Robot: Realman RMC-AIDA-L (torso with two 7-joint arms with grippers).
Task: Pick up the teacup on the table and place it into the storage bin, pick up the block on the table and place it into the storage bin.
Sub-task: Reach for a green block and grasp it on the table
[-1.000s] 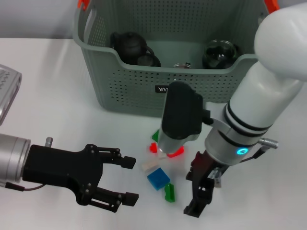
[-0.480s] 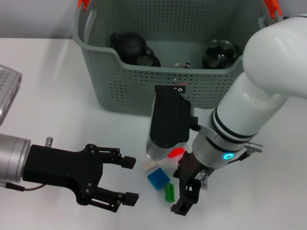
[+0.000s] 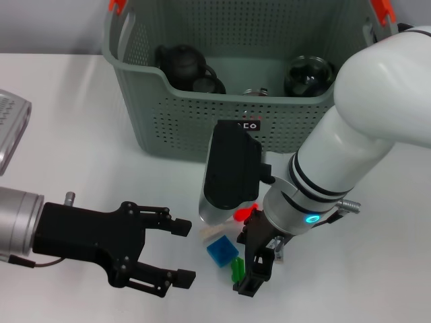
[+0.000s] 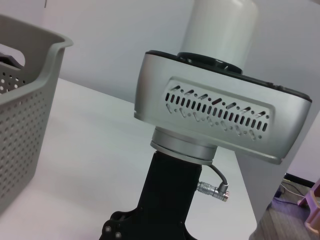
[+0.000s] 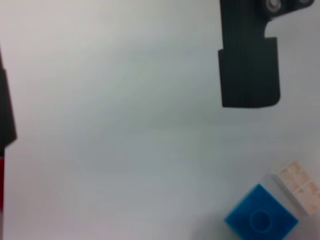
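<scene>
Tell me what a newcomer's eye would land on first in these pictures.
The bulky white right arm reaches down in front of the storage bin, its right pincer low over a small scatter of coloured blocks on the white table. The black left pincer stands open beside that scatter, holding nothing. Inside the bin sit a dark teapot and other dark pieces.
</scene>
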